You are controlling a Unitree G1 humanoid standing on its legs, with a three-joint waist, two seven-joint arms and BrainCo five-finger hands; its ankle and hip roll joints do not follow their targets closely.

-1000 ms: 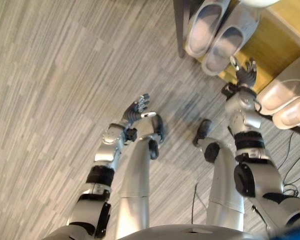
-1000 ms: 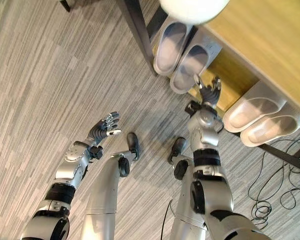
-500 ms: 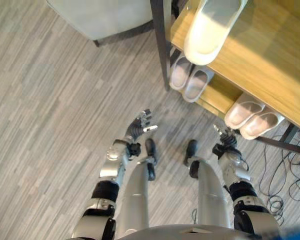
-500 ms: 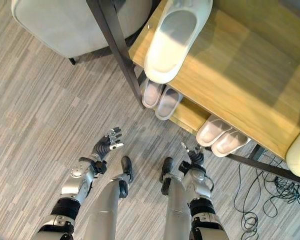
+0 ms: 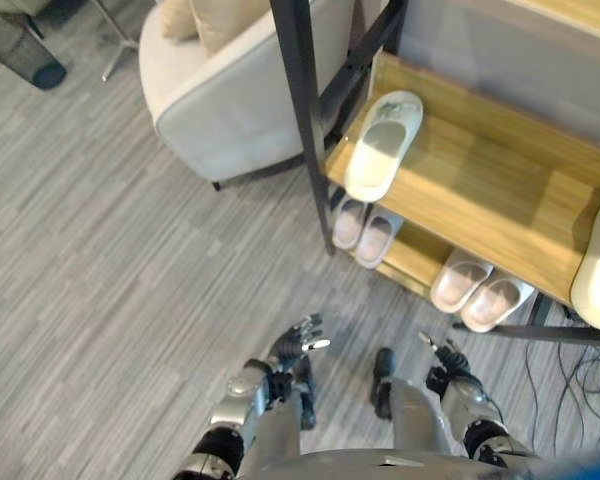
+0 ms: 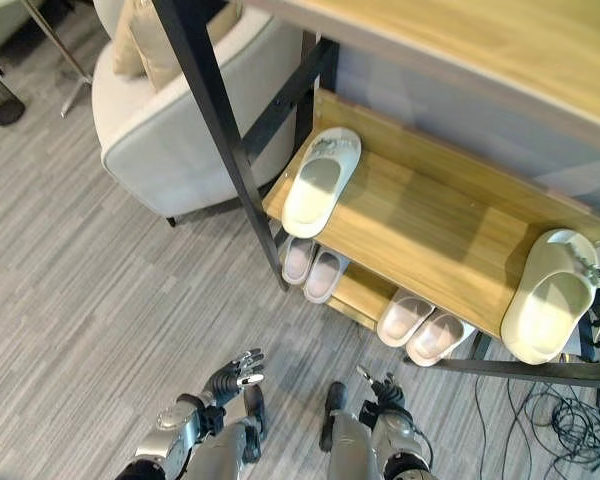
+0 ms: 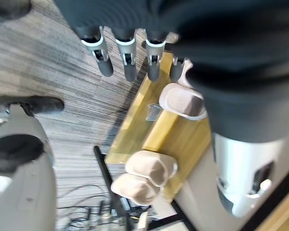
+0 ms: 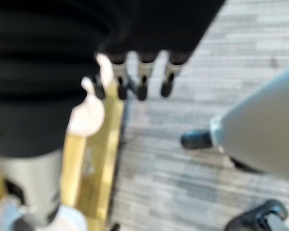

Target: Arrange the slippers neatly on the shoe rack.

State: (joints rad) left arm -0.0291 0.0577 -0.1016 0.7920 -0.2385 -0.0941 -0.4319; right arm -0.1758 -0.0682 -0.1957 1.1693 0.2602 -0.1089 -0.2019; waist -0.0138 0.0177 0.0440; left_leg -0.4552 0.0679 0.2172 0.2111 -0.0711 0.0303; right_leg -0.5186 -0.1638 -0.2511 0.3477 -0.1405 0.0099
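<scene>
A black-framed shoe rack (image 5: pixel 302 120) with wooden shelves stands ahead. On its middle shelf one cream slipper (image 5: pixel 383 145) lies at the left end and another cream slipper (image 6: pixel 550 308) at the right end, far apart. Two pale pairs sit side by side on the bottom shelf: the left pair (image 5: pixel 365 228) and the right pair (image 5: pixel 480 293). My left hand (image 5: pixel 295 345) hangs low over the floor, open and holding nothing. My right hand (image 5: pixel 445 358) hangs low before the rack, fingers (image 8: pixel 139 79) straight, also holding nothing. The left wrist view looks past straight fingers (image 7: pixel 127 55) at the right pair (image 7: pixel 147 175).
A pale armchair (image 5: pixel 230 100) with cushions stands just left of the rack. A dark mesh bin (image 5: pixel 25 50) is at the far left. Grey plank floor (image 5: pixel 130 300) spreads to the left. Loose cables (image 6: pixel 560 420) lie on the floor at the right.
The camera has risen and pulled back, bringing the middle shelf and armchair into view. My right hand has come away from the bottom shelf and now hangs low; the left stays open.
</scene>
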